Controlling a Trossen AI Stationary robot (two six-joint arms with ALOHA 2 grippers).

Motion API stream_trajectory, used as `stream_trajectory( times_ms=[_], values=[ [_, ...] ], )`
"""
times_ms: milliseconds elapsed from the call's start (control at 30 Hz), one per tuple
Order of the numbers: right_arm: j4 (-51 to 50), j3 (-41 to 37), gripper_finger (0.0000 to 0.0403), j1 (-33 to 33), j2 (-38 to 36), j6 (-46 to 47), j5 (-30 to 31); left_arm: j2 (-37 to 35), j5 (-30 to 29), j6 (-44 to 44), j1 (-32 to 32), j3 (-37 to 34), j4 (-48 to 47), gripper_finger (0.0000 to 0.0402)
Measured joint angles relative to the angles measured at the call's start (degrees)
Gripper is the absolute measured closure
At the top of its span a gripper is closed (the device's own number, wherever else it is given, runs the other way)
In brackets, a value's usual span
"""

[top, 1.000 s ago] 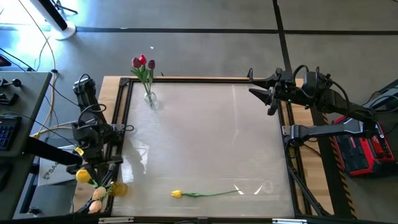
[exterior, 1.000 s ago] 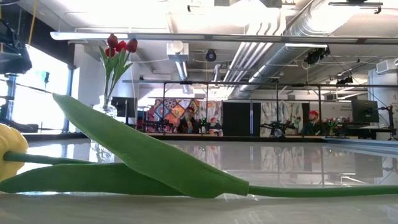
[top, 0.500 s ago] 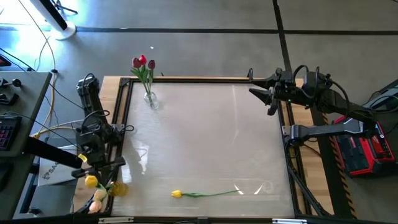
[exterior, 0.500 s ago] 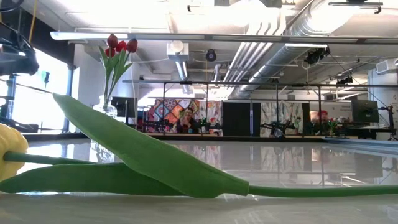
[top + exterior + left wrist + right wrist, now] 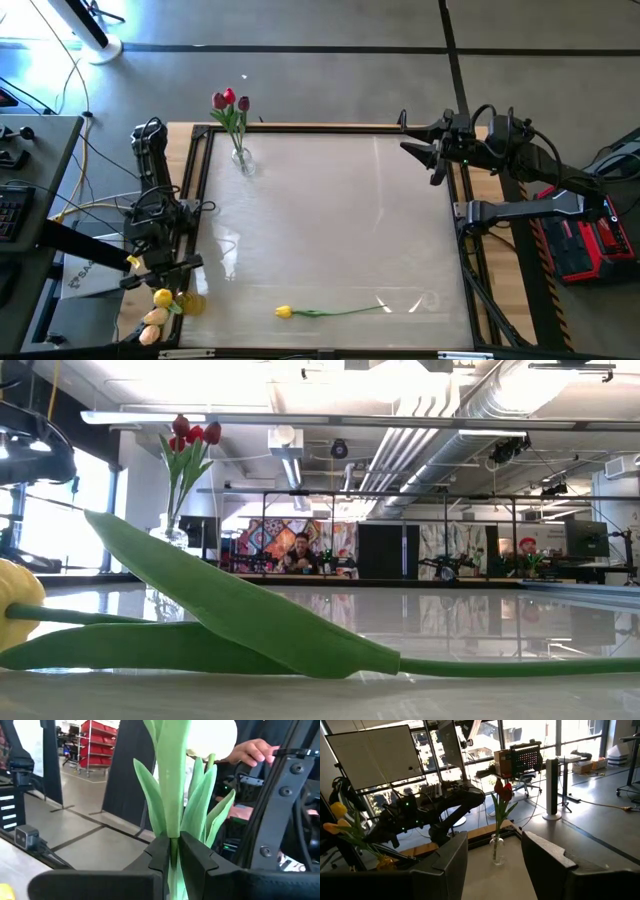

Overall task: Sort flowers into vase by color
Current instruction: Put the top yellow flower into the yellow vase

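My left gripper is at the table's near left corner, shut on a yellow tulip. Close by stands a small amber vase. Two pale yellow heads lean out of it past the table's left edge. A clear vase at the far left holds red and maroon tulips by their stems, also seen in the right wrist view. One yellow tulip lies flat near the near edge, head left and stem right. My right gripper waits open at the far right edge. My left gripper pinches the tulip's green stem and leaves between its two fingers. The leaves fan out beyond the fingertips and a pale head shows above them. In the high view the flower is off the tabletop, with its head just beyond the gripper toward the near edge.
A raised frame runs round the glossy tabletop. In the low view the lying tulip's broad leaf fills the foreground. A person's hand shows beyond the left gripper. A red cart stands right of the table.
My left gripper has moved toward the near edge and down, carrying the yellow tulip with it. The head has come closer to the amber vase and the other yellow heads. The right arm, the red tulips and the lying tulip have stayed put.
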Motion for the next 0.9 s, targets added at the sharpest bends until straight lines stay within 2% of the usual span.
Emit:
stream_trajectory(
  times_ms=[200, 533, 900],
  values=[
    [0.00, 0.00, 0.0229, 0.00, 0.00, 0.00, 0.00, 0.01, -1.81, -0.75, -2.17, 0.00, -1.69, 0.0371],
    [0.00, 0.00, 0.0229, 0.00, 0.00, 0.00, -0.02, 0.02, -13.52, -4.60, -6.18, 0.00, -8.41, 0.0355],
    [0.00, 0.00, 0.0229, 0.00, 0.00, 0.00, -0.02, 0.02, -15.62, -5.46, -6.23, 0.00, -8.23, 0.0326]
  ],
)
